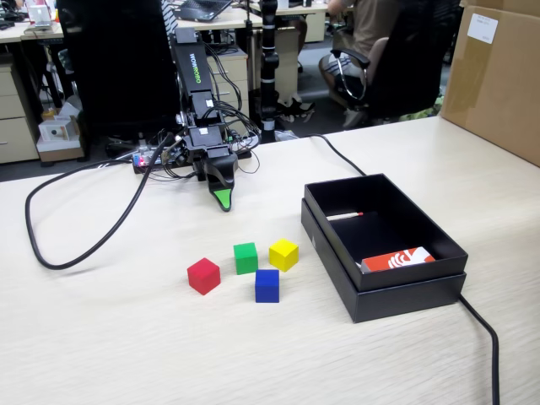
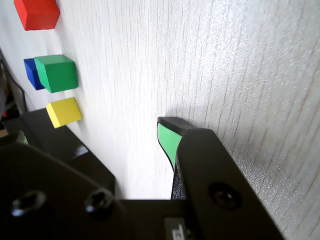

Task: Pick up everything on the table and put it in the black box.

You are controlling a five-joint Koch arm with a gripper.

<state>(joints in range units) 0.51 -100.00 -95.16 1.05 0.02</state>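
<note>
In the fixed view four small cubes sit together mid-table: red (image 1: 203, 276), green (image 1: 245, 257), yellow (image 1: 283, 254) and blue (image 1: 267, 285). The black box (image 1: 384, 295) stands just right of them. My gripper (image 1: 222, 199) points down at the table behind the cubes, a short way from the green one. The wrist view shows the red cube (image 2: 37, 12), green cube (image 2: 56, 72), blue cube (image 2: 32, 74) and yellow cube (image 2: 64, 111) at the left, with the black box (image 2: 75, 155) below them. My gripper (image 2: 95, 135) is open, with only bare table between its green-padded jaws.
An orange-red and white card (image 1: 398, 258) and a thin white stick (image 1: 344, 216) lie inside the box. A thick black cable (image 1: 84, 245) loops across the left of the table, and another (image 1: 485, 337) runs off the front right. A brown carton (image 1: 498, 76) stands at the back right.
</note>
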